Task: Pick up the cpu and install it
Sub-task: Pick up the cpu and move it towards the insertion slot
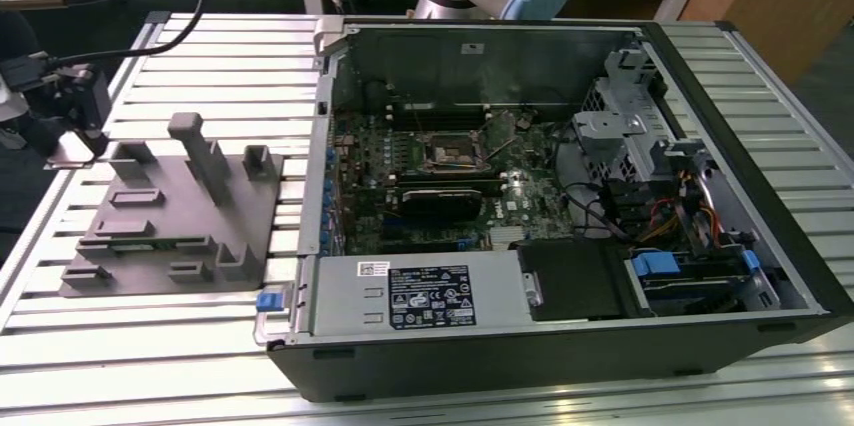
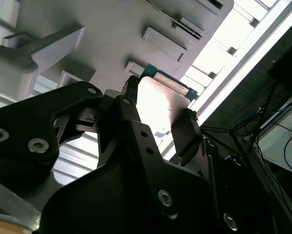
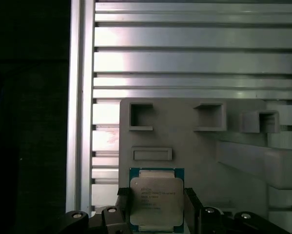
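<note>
The cpu is a small square chip with a silvery top and a green rim. It sits between the two dark fingers of my gripper, which is shut on it from both sides. In the second wrist view the cpu shows bright between the black fingers, just over the grey fixture. It no longer touches the fixture. In the exterior view my gripper hangs at the far left corner of the fixture. The motherboard's dark socket frame lies open inside the computer case.
The open black computer case fills the exterior view's right, with a boxed power supply, cables and drive bays inside. Tall grey posts rise from the fixture. The slatted aluminium table ends close to the gripper's left.
</note>
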Robot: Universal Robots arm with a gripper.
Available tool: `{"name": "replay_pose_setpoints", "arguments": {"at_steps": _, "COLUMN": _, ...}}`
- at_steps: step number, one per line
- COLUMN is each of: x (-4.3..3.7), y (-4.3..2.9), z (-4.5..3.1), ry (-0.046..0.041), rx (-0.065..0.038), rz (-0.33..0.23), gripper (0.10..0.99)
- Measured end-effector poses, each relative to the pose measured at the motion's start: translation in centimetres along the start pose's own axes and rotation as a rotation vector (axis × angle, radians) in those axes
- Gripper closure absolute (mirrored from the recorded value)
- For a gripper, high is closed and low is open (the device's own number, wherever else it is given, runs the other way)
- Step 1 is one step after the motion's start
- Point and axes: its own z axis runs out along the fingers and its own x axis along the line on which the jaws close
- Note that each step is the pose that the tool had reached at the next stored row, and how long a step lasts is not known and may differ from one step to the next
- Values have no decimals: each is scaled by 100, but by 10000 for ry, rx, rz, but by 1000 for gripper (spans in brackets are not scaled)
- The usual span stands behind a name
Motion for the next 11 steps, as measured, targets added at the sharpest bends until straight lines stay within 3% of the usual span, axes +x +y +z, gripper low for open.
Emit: {"name": "replay_pose_setpoints", "arguments": {"at_steps": 11, "x": -1, "y": 7, "z": -116, "ry": 0, "rx": 0, "rz": -1, "gripper": 557}}
